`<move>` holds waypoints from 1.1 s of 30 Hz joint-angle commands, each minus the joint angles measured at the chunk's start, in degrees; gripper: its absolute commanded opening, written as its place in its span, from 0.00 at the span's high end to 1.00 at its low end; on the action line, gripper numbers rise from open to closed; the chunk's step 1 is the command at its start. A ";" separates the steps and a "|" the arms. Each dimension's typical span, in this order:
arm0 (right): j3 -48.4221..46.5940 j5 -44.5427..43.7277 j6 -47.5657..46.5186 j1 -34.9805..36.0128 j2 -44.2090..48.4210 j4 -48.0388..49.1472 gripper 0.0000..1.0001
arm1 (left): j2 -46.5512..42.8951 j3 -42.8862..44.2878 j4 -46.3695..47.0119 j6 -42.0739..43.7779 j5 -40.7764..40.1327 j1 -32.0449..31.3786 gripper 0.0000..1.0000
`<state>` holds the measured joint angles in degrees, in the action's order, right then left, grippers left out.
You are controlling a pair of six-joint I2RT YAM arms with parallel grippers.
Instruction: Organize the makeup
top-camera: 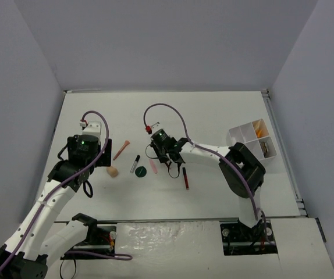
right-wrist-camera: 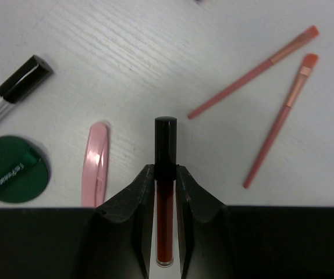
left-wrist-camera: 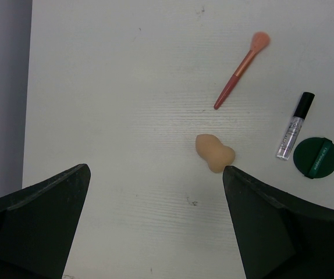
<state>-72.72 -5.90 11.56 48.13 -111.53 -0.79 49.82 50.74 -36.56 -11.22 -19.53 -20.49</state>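
My right gripper (right-wrist-camera: 166, 170) is shut on a dark-red lip gloss tube (right-wrist-camera: 165, 145) with a black cap, which is held just above the table and points away from me. Both jaws press the tube just below the cap. In the top view this gripper (top-camera: 168, 161) is at the table's middle. A pink stick (right-wrist-camera: 95, 163), a dark-green disc (right-wrist-camera: 11, 168) and a clear tube (right-wrist-camera: 16, 87) lie to its left, and two orange brushes (right-wrist-camera: 254, 72) to its right. My left gripper (left-wrist-camera: 155, 167) hangs open over bare table. The beige sponge (left-wrist-camera: 215, 152) lies just beyond its right fingertip (left-wrist-camera: 237, 180).
A white compartment tray (top-camera: 253, 139) stands at the right edge with items inside. Another dark-red stick (top-camera: 185, 178) lies on the table near my right gripper. The brush (left-wrist-camera: 241, 71), clear tube (left-wrist-camera: 294, 127) and green disc (left-wrist-camera: 317, 157) lie right of the sponge.
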 commanded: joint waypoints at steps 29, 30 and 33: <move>35.81 1.59 -14.12 -47.28 46.82 40.03 1.00 | -1.91 0.76 2.71 -0.55 0.98 0.80 0.03; 35.65 1.36 -14.38 -47.49 45.45 40.73 1.00 | -1.92 0.76 2.76 -0.55 1.02 0.80 0.03; 35.53 -0.43 -15.25 -47.84 41.89 42.95 1.00 | -1.95 0.76 2.83 -0.55 1.10 0.80 0.03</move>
<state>-36.62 -6.55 -2.16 0.57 -65.56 32.51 48.53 50.74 -36.51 -11.22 -18.23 -20.16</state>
